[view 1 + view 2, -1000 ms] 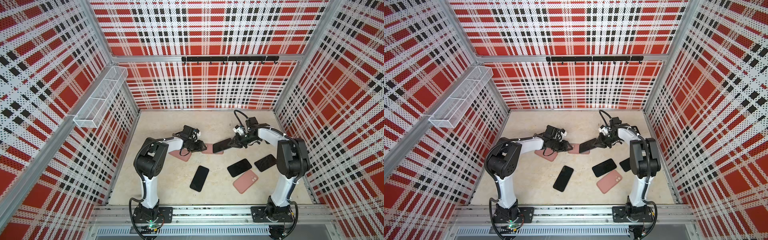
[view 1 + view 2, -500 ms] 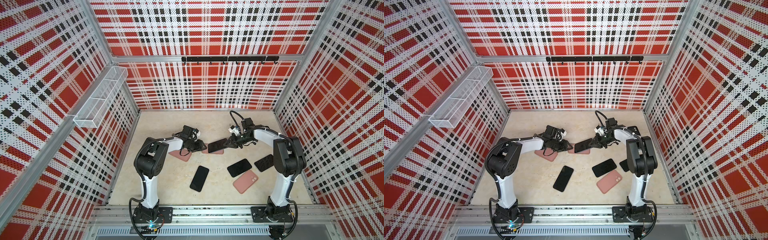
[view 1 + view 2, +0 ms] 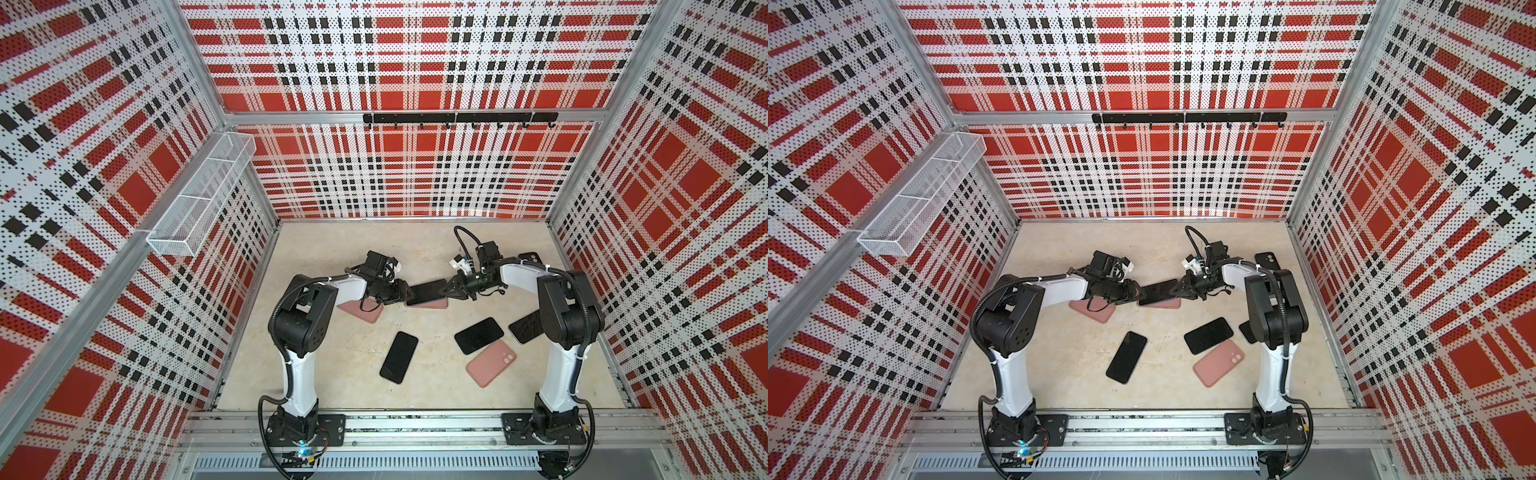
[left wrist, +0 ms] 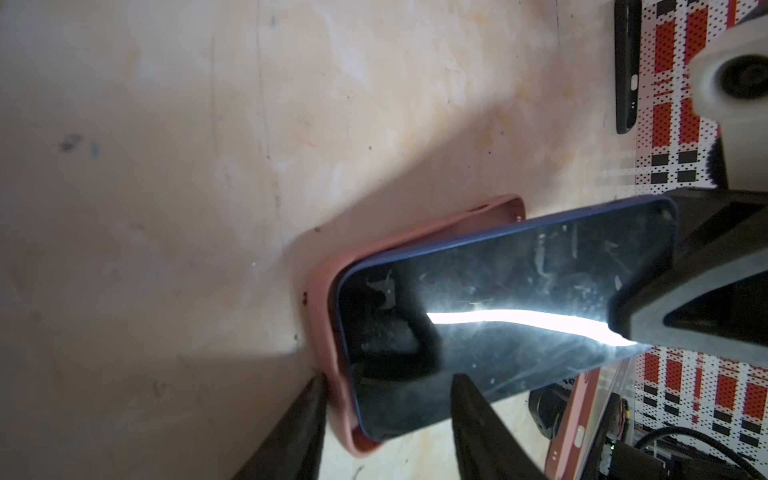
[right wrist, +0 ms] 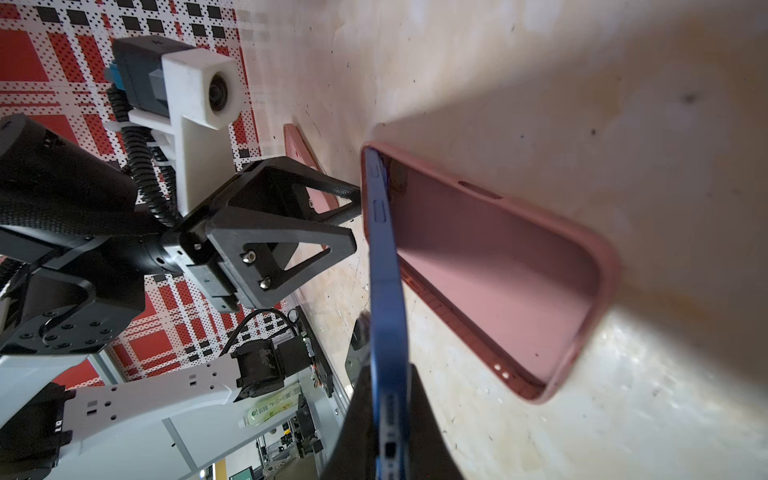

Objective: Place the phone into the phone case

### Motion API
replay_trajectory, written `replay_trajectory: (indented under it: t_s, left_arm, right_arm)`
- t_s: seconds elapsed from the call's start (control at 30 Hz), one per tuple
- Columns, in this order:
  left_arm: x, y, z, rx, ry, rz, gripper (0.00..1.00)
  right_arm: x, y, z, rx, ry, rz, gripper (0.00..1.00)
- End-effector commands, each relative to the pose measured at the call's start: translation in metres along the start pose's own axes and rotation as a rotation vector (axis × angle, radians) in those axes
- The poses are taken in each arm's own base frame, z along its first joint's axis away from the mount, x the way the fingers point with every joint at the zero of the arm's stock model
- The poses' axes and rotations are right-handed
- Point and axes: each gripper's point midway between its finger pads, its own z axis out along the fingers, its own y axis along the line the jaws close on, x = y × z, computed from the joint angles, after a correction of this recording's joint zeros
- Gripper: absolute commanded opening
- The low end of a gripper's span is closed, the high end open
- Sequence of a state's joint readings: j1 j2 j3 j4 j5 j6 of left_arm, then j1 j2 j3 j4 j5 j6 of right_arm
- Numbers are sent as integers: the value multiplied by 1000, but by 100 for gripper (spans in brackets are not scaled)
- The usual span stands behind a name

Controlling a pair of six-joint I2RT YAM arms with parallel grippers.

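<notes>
Your right gripper (image 3: pixel 451 291) is clamped on one short end of the phone (image 3: pixel 426 291), holding it tilted so the far end noses into the pink phone case (image 5: pixel 498 270), which lies open side up just below centre in both top views. Your left gripper (image 4: pixel 388 378) has its jaws half apart, one finger outside the case's end wall and one over the screen, probably as a stop against the case sliding. The gripped end isn't seated yet.

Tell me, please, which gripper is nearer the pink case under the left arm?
Left. The left gripper is just beside the pink case; the right gripper is beyond the phone.
</notes>
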State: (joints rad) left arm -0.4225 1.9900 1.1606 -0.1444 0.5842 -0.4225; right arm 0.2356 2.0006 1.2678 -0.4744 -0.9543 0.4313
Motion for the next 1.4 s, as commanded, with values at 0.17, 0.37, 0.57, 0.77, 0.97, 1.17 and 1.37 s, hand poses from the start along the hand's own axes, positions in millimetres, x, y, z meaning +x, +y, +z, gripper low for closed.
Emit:
replay_trajectory:
  t_s: [0.17, 0.37, 0.57, 0.77, 0.97, 1.17, 1.37]
  left_arm:
    - [28, -7, 18, 35, 90, -17, 53]
    - [26, -10, 16, 32, 82, -15, 61]
    - [22, 2, 13, -54, 71, 14, 62]
    - [18, 17, 10, -159, 60, 26, 60]
    - [18, 21, 10, -181, 64, 54, 58]
    - [21, 25, 12, -190, 76, 53, 54]
    - [25, 30, 16, -203, 91, 48, 50]
  right_arm:
    - [19, -27, 23, 44, 57, 64, 0]
    - [20, -30, 25, 52, 65, 71, 6]
    - [16, -31, 15, 140, 59, 50, 14]
    - [17, -41, 7, 266, 70, 73, 20]
    - [17, -47, -2, 353, 79, 89, 31]
    - [11, -47, -10, 406, 76, 85, 34]
    - [6, -49, -17, 458, 56, 74, 32]
